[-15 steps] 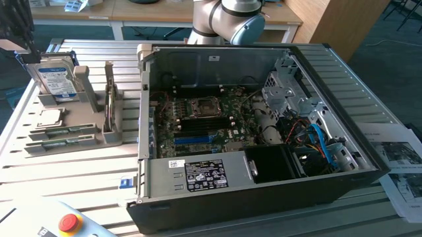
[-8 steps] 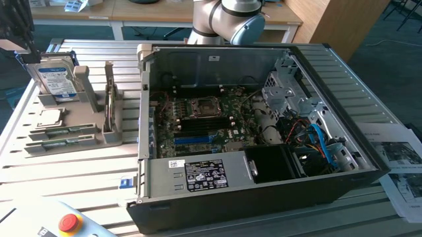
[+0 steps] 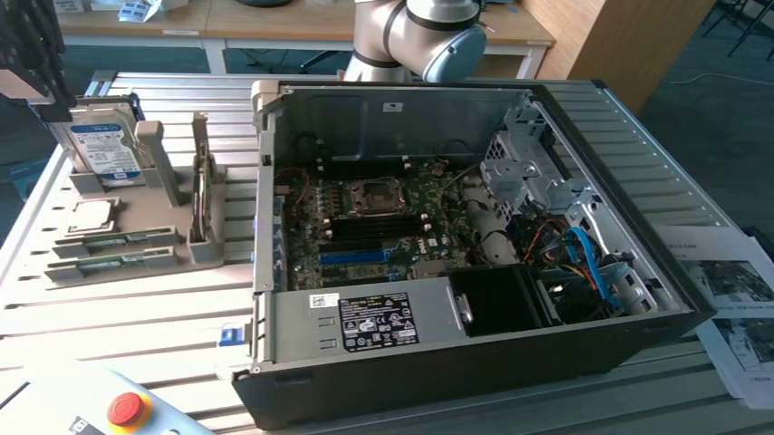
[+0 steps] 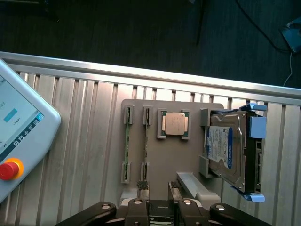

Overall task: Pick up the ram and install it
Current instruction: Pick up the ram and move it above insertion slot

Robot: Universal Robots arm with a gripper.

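Fingers (image 4: 142, 185): spread apart, nothing pinched between them; the gripper (image 4: 158, 186) hangs over one edge of the parts holder, with both fingertips well clear of the sticks.
Table (image 3: 145, 308): slatted metal, carrying everything.
Computer case (image 3: 423, 385): lying open side up with the motherboard (image 3: 387, 227) exposed, to the exterior view's right of the holder.
Pendant (image 4: 19, 132): on the slats near the holder, apart from it.
Holder (image 4: 164, 157): grey tray with slots and pockets; the gripper is not touching it.
Hard drive (image 4: 225, 146): blue-labelled, standing on edge in the holder's outermost slot.
Ram (image 4: 146, 141): green stick on its long edge, each end seated in a grey clip. A second ram stick (image 4: 127, 141) lies parallel just beside it, on the side away from the processor.
Processor (image 4: 175, 124): small silver square in its pocket, between the ram and the hard drive.
Step in hand: by my reading, the reach for the ram; nothing is lifted yet.
Doing it well: centre the gap over one stick, pads facing its flat sides, midway between the clips. Come straight down so that neither finger catches the neighbouring stick. The space between the sticks looks narrow, so alignment likely matters more than speed.
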